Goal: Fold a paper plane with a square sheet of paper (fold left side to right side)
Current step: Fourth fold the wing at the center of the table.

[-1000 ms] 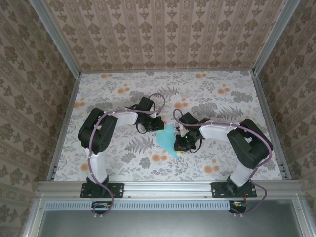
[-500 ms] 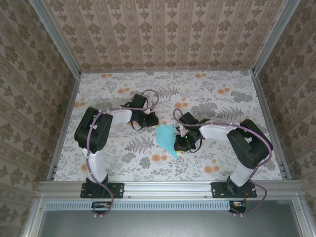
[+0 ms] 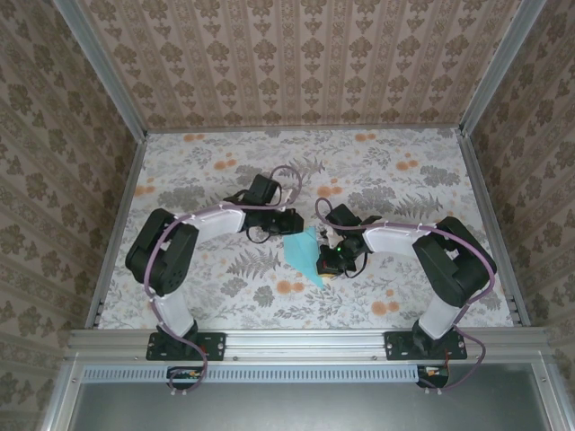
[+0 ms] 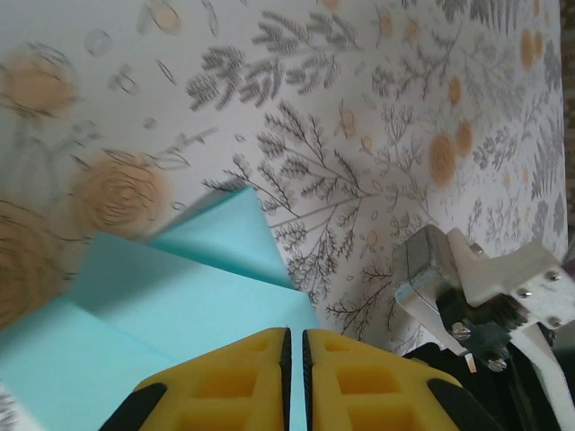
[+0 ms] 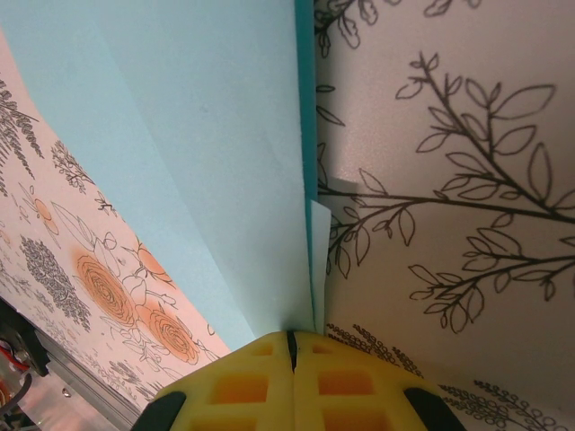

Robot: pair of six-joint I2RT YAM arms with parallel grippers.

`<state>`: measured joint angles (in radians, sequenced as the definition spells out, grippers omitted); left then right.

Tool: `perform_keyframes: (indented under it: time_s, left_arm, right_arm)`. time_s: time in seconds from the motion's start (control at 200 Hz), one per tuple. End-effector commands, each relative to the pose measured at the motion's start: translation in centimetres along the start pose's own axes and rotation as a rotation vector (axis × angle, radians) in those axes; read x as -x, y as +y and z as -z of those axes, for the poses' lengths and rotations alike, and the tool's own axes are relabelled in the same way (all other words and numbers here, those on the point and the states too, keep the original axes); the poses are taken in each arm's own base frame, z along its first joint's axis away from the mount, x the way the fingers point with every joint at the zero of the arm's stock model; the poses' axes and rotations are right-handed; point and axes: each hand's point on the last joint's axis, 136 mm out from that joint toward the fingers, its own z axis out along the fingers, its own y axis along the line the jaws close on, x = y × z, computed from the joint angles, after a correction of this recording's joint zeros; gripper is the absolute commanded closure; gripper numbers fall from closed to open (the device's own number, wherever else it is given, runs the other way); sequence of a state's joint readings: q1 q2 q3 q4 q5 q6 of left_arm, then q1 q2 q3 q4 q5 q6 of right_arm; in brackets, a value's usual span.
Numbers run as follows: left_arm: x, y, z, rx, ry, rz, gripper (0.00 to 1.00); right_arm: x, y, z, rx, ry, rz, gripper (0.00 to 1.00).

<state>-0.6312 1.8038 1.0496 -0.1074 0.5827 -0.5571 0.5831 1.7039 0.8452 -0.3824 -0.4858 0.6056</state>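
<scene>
right gripper [image 5: 289, 341] nips paper plane [image 5: 216, 135] edge — (table [image 3: 404, 171] roomy)

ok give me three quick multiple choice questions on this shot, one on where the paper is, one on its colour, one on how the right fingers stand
1. Where does the paper lie?
A. at the far left corner
B. in the middle, between the two arms' fingers
C. on the near rail

2. What colour is the paper?
A. pink
B. white
C. light blue

3. How do the right fingers stand?
A. closed together
B. spread wide
C. clamped on a pen

Answers:
1 B: the top view shows it between the left fingers and the right fingers.
2 C: it reads light blue in every view.
3 A: the right wrist view shows only a thin seam between them, tips at the paper's edge.
</scene>
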Motion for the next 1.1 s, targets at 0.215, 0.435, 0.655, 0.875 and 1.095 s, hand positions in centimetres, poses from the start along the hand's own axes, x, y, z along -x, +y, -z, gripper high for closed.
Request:
perform_keyframes:
  time_s: [0.215, 0.435, 0.655, 0.875, 1.095]
  left_arm:
    - [-1.4, 2.6, -3.0, 0.06, 0.082, 0.041, 0.86]
    - [-2.8, 4.4, -3.2, 0.122, 0.116, 0.066, 0.86]
    - [-3.8, 5.0, -3.4, 0.128, 0.131, 0.081, 0.86]
    - [-3.7, 4.9, -3.3, 0.129, 0.128, 0.079, 0.86]
    - [-3.7, 4.7, -3.5, 0.125, 0.129, 0.074, 0.87]
  right_arm:
    - [-2.2, -5.3, -0.8, -0.214, 0.057, -0.082, 1.0]
    - [-1.6, -4.1, 0.3, -0.184, 0.022, -0.07, 1.0]
    - [0.4, 0.0, 3.2, -0.065, -0.084, -0.038, 1.0]
    - [2.9, 4.2, 4.2, 0.074, -0.172, -0.025, 1.0]
    - [5.2, 5.3, 2.1, 0.116, -0.191, -0.053, 1.0]
